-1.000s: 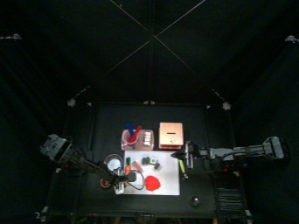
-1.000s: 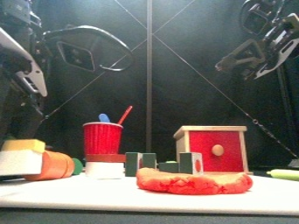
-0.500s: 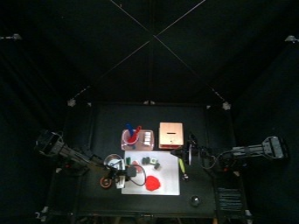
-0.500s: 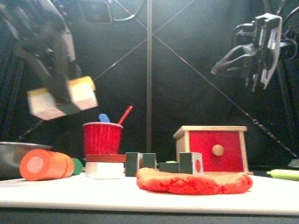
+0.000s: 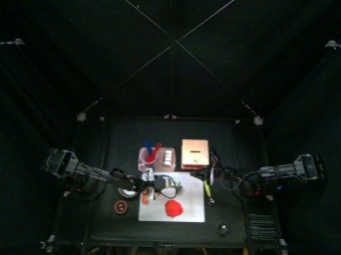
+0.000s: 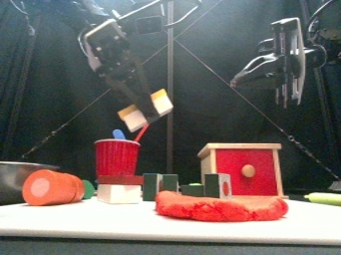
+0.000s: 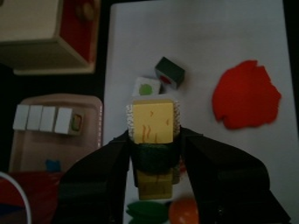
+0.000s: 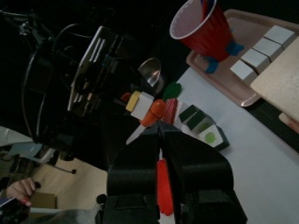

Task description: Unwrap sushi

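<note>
so the left gripper (image 6: 143,108) just swung the sushi (image 6: 144,110) from low at the table's left edge up toward the middle, now it's in the air above the white board, jaws clamped on it w/ the wrapper still on afaict. Right gripper (image 6: 285,88) is up high on the right, jaws closed, nothing in them, and its wrist has turned. Looks like it's being presented for a 2-arm peel, so unwrapping proper hasn't started imo.

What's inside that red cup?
From the front, the red cup shows a blue piece and a thin red stick poking above its rim. Its opaque wall hides whatever sits lower inside.
</note>
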You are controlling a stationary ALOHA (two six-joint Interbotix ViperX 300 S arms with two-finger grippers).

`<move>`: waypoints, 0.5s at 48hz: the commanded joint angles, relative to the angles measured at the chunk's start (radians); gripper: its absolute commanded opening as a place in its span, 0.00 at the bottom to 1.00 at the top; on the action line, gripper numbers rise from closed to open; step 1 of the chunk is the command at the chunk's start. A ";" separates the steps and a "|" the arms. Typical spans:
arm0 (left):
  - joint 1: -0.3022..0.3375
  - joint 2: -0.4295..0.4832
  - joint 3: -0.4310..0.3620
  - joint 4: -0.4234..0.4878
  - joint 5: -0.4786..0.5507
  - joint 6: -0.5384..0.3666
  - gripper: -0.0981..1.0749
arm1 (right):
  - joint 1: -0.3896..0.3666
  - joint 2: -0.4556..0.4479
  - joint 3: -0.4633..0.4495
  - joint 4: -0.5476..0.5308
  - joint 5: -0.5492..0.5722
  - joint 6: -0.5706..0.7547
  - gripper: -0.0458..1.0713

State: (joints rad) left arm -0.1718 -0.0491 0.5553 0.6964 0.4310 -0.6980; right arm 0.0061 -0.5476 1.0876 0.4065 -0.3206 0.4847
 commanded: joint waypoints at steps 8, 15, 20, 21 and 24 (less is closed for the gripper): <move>0.046 0.071 -0.109 0.049 -0.040 -0.005 0.64 | 0.006 0.043 -0.086 0.049 -0.018 0.018 0.23; 0.061 0.100 -0.176 0.084 -0.014 -0.003 0.64 | 0.006 0.049 -0.080 0.109 -0.029 0.058 0.44; 0.066 0.120 -0.207 0.118 0.015 -0.003 0.64 | 0.006 0.048 -0.087 0.129 -0.032 0.071 0.59; 0.066 0.124 -0.212 0.126 0.021 -0.003 0.64 | 0.006 0.049 -0.089 0.130 -0.032 0.072 0.61; 0.064 0.137 -0.232 0.144 0.041 -0.003 0.64 | 0.006 0.049 -0.091 0.140 -0.032 0.072 0.68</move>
State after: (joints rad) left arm -0.1104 0.0844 0.3743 0.8115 0.4541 -0.6995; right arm 0.0107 -0.4924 1.0584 0.5354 -0.3436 0.5553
